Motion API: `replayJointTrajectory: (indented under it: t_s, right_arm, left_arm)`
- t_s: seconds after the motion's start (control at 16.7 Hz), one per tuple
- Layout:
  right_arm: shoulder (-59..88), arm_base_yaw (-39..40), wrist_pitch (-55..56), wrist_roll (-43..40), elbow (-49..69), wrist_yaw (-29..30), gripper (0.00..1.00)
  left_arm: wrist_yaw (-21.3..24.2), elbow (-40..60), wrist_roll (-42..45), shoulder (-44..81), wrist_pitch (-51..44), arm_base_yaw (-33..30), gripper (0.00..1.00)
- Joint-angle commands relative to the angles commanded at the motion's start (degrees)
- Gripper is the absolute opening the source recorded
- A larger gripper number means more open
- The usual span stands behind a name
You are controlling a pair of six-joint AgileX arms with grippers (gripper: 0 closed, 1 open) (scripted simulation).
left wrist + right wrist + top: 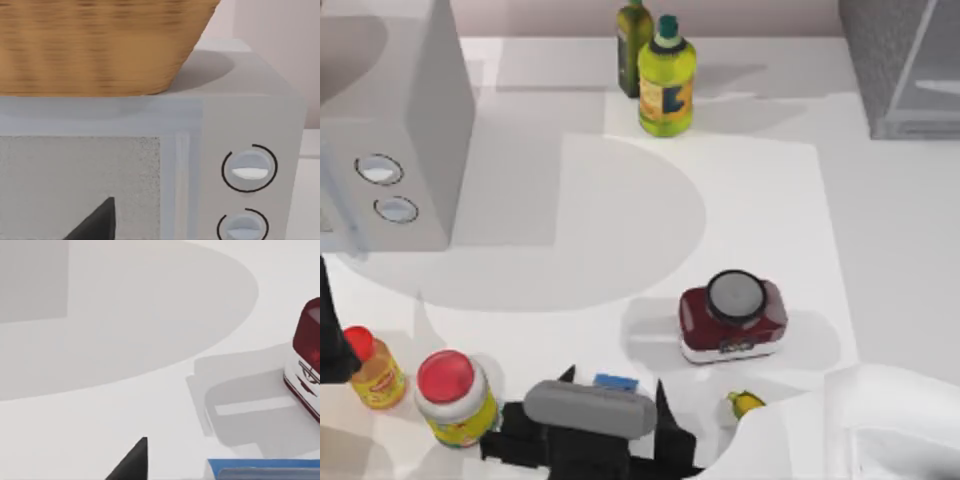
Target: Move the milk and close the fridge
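Surface (620,200) smooth matt white. Basket (100,45) woven wicker, rough. Light-grey box (240,120) smooth matt; its door panel (75,185) grainy. Fridge (880,70) casing speckled dark grey. Oil bottle (666,90) glossy plastic.

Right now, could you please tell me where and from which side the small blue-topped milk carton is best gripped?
Probably its flat side walls, just under the top, from straight above: the small blue-topped milk carton stands upright, and the right gripper hangs over it, jaws open either side.
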Motion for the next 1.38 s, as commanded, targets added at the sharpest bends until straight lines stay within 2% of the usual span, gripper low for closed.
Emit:
replayJointTrajectory:
  t_s: [0.48, 1.08, 1.38]
  right_arm:
    - [0.0, 0.0, 0.0, 0.0, 0.0, 0.0, 0.02]
    - [-0.03, 0.35, -0.17, 0.08, -0.1, -0.09, 0.0]
    - [-2.55, 2.56, -4.86, 0.14, -2.46, -2.71, 0.0]
  left_arm:
    - [0.0, 0.0, 0.0, 0.0, 0.0, 0.0, 1.0]
    - [0.0, 0.0, 0.0, 0.0, 0.0, 0.0, 1.0]
    - [0.0, 0.0, 0.0, 0.0, 0.0, 0.0, 1.0]
